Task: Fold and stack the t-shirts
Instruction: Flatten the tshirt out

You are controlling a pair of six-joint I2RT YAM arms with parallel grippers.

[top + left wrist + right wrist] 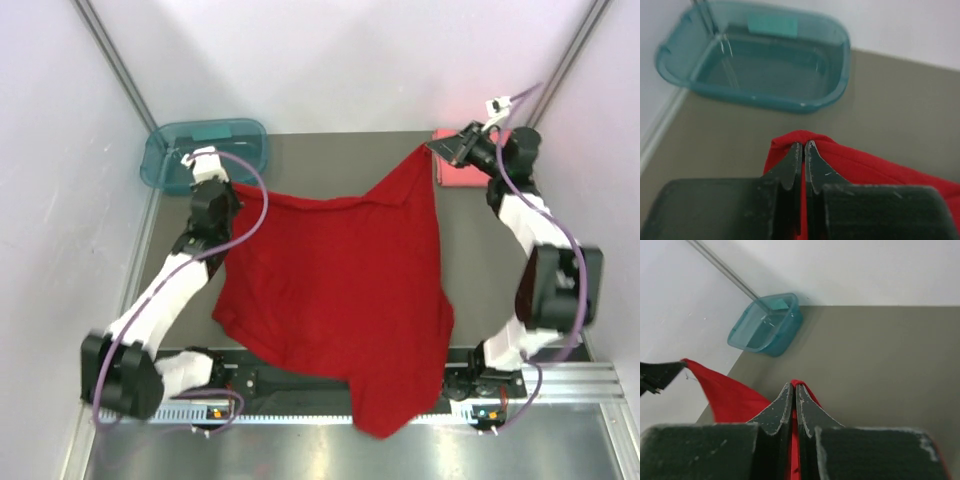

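Left gripper (803, 147) pinched shut on a corner of the red t-shirt (340, 290), left of centre in the top view; right gripper (793, 386) clamped tight on another corner, upper right; the shirt spreads between them over the table (330, 160), its lower tip past the near edge at bottom centre; only the top view shows the folded coral t-shirt (455, 172), upper right beside the right gripper; only the left wrist view shows the teal tub (765, 65) close up.
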